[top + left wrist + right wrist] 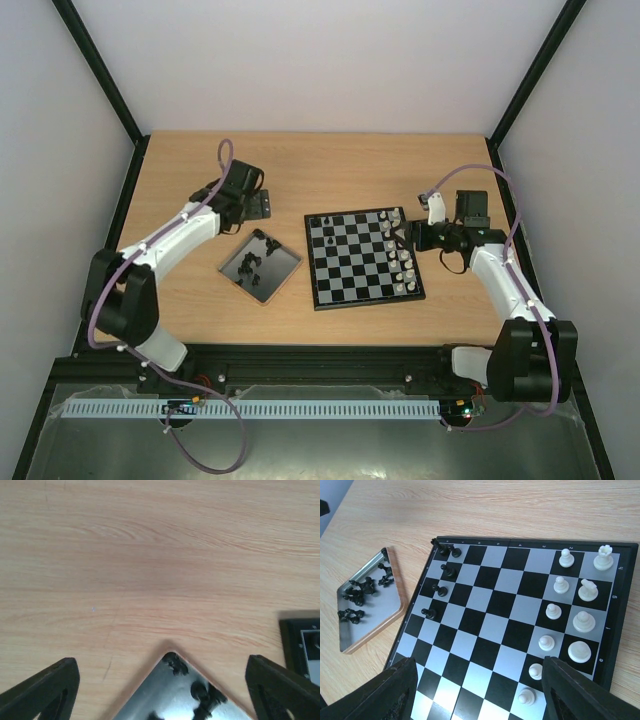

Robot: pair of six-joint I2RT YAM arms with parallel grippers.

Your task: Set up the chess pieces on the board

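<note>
The board [352, 266] lies mid-table. Several white pieces [405, 262] stand in two files along its right side, and a few black pieces [327, 240] stand near its far left corner. In the right wrist view the white pieces [560, 584] are on the board [490, 625] at right and the black pieces [439, 590] at left. My right gripper [479, 665] is open and empty above the board's right edge [407, 236]. My left gripper [161, 662] is open and empty, just beyond the far corner of the grey tray [145, 681], which holds loose black pieces [176, 664].
The grey tray [283, 279] with a wooden rim sits left of the board and holds several black pieces [252, 262]; it also shows in the right wrist view [396, 587]. The board's corner [301, 641] shows at the right of the left wrist view. Black frame posts flank the table.
</note>
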